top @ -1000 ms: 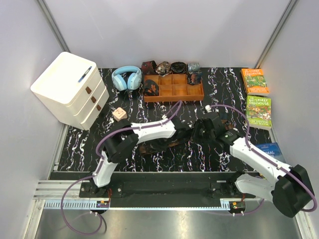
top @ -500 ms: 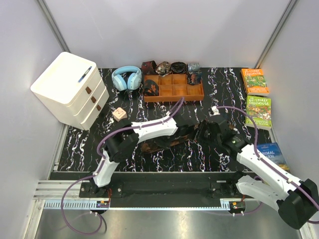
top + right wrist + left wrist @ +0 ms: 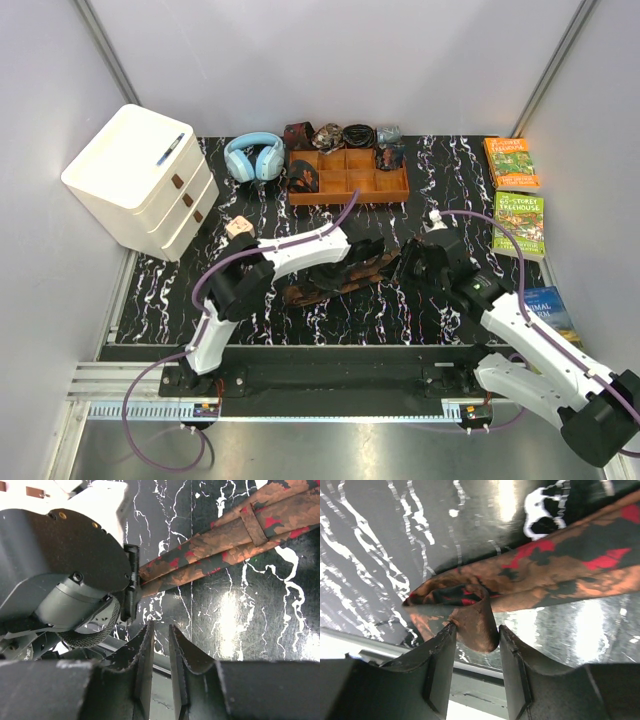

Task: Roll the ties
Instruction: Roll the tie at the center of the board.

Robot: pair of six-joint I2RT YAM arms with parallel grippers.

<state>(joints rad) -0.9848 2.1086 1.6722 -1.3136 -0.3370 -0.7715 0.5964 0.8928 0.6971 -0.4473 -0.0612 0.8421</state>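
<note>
One dark brown tie with a reddish-tan pattern [image 3: 330, 282] lies slanted on the black marbled table, from the near left to the far right. My left gripper [image 3: 372, 258] is at its left end. In the left wrist view the left gripper [image 3: 476, 626] is shut on a curled-over fold of the tie [image 3: 560, 575]. My right gripper [image 3: 408, 262] is farther right. In the right wrist view the right gripper [image 3: 161, 625] is nearly shut and empty, just off the table, with the tie [image 3: 210, 545] beyond it and the left gripper's body [image 3: 65, 565] close by.
The orange-brown wooden tray [image 3: 348, 197] stands at the back with rolled items in and behind it. Blue headphones [image 3: 253, 157] and a white drawer unit [image 3: 140, 180] are at the left. Books [image 3: 518, 222] lie along the right edge. A small pink block [image 3: 238, 228] lies near the left arm.
The left gripper has moved only a little, and the tie lies about where it was. The right gripper has drawn back to the right.
</note>
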